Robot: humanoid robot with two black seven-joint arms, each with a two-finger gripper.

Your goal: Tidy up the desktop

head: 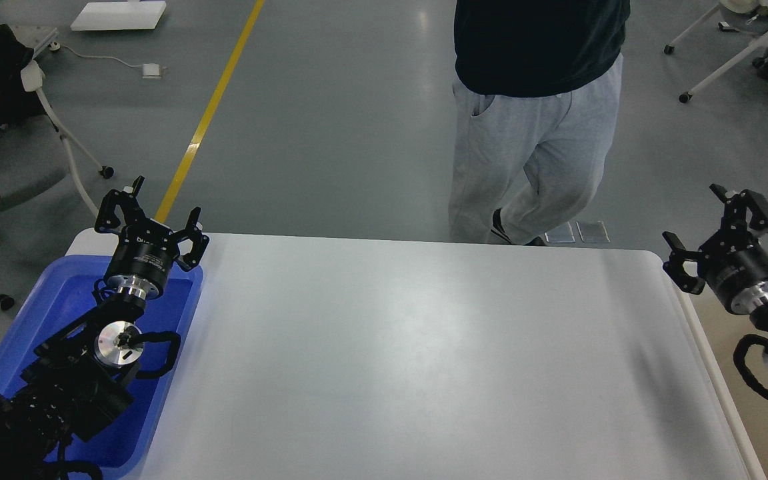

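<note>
The left gripper (149,215) hung above the far end of a blue tray (37,300) at the left side, its two fingers spread wide with nothing between them; the right gripper (721,230) was raised over the right edge, fingers likewise apart and holding nothing. Between them lay the surface (411,353) — the white desktop with rounded corners — filling the middle of the view, with the blue tray against its left edge and a beige-white bin (724,373) against its right. Just beyond the far edge stood a person (534,133) in grey trousers and a dark top, and a yellow floor line (214,107) ran off behind the left arm.
</note>
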